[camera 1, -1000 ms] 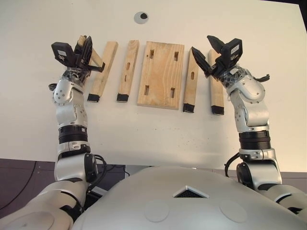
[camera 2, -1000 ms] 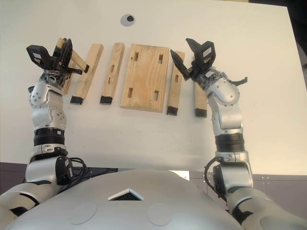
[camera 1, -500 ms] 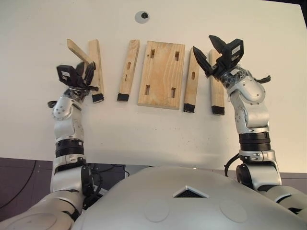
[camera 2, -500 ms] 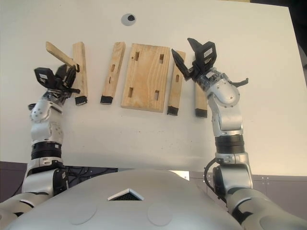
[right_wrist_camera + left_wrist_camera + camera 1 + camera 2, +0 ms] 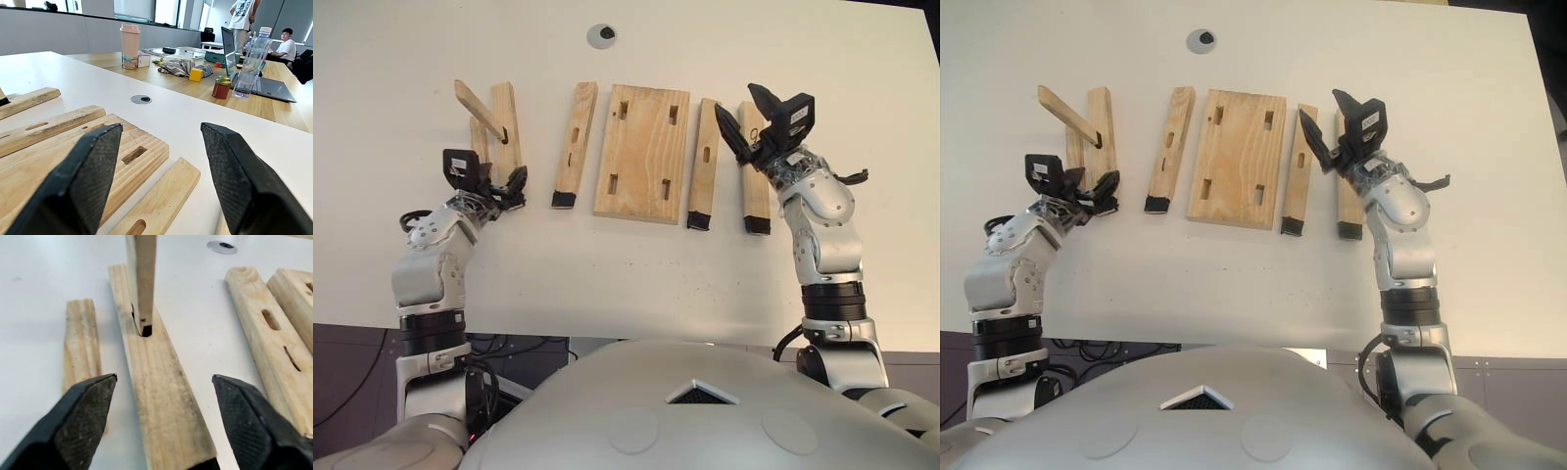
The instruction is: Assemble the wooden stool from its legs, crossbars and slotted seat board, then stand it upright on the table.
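The slotted seat board lies flat mid-table. On its left lie a slotted leg and another leg with a crossbar stuck in its slot, leaning away. A short wooden piece lies beside that leg. My left gripper is open, its fingers on either side of that leg's near end without touching it. Two more legs lie right of the board. My right gripper hangs open above them, holding nothing.
A round grey grommet sits in the white table beyond the parts. Bare table stretches between the parts and the front edge. A farther table with bottles and a cup stands well behind.
My left gripper has let go and drawn back and down to the leg's near end. The left leg has swung straight, with the crossbar now in its slot. The right gripper has barely shifted.
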Controlling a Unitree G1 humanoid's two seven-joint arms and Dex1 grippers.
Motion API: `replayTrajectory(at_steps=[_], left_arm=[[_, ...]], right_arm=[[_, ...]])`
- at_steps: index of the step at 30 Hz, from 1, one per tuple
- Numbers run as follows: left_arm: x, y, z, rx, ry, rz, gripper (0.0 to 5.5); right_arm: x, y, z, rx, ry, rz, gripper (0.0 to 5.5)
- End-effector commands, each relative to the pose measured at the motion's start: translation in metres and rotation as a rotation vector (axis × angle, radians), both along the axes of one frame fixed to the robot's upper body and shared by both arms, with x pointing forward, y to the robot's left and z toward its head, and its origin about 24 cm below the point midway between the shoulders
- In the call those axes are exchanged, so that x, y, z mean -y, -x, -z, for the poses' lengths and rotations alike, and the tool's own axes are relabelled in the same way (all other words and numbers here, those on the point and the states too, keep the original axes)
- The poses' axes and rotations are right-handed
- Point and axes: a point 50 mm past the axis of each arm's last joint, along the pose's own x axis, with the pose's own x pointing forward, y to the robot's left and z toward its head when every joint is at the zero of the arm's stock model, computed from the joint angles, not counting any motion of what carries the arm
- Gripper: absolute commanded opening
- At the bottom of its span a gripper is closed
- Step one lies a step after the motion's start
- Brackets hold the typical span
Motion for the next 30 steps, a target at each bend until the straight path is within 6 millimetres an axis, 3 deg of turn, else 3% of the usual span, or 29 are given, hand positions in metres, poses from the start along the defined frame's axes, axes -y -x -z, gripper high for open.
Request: replayTrajectory(at_steps=[1,3,11,14,17,19,21,25,30], left_arm=[[0.004,0.000,0.008,-0.059,-0.014,-0.015,3.56],[0.004,0.001,0.011,-0.089,-0.029,-0.024,3.56],[0.001,0.006,0.017,-0.168,-0.170,0.005,2.31],[-0.001,-0.003,0.003,-0.083,-0.203,0.001,2.01],[0.002,-0.025,-0.034,0.115,-0.181,0.018,2.01],[0.018,-0.040,-0.067,0.247,-0.027,0.083,2.01],[0.041,-0.047,-0.092,0.295,0.283,0.212,2.01],[0.074,-0.046,-0.112,0.235,0.703,0.498,2.01],[0.096,-0.037,-0.126,0.199,0.918,0.700,2.01]], right_arm=[[-0.001,-0.005,-0.002,0.003,0.028,-0.023,2.96],[-0.002,-0.005,-0.002,0.000,0.031,-0.031,2.96],[-0.005,-0.006,-0.004,-0.001,0.029,-0.034,2.96],[-0.004,-0.007,-0.007,0.007,0.018,-0.021,2.96],[-0.001,-0.013,-0.018,0.039,-0.021,0.002,2.96],[-0.002,-0.017,-0.028,0.020,-0.114,-0.042,2.96],[-0.004,-0.022,-0.043,-0.021,-0.297,-0.110,2.96],[-0.020,-0.028,-0.073,-0.255,-0.710,-0.412,2.96],[-0.034,-0.029,-0.100,-0.444,-0.932,-0.671,3.81]])
